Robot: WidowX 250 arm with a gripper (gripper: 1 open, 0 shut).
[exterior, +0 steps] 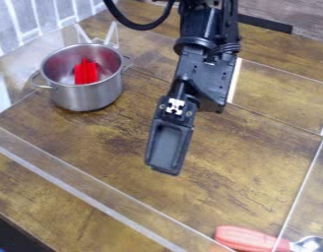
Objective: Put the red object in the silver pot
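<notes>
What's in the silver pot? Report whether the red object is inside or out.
Inside. The red object sits within the silver pot, below its rim.

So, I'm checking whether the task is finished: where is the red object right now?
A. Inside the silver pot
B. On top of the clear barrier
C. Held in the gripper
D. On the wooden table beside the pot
A: the red object sits inside the silver pot, while the gripper hangs over the wooden table, away from the pot.
</notes>
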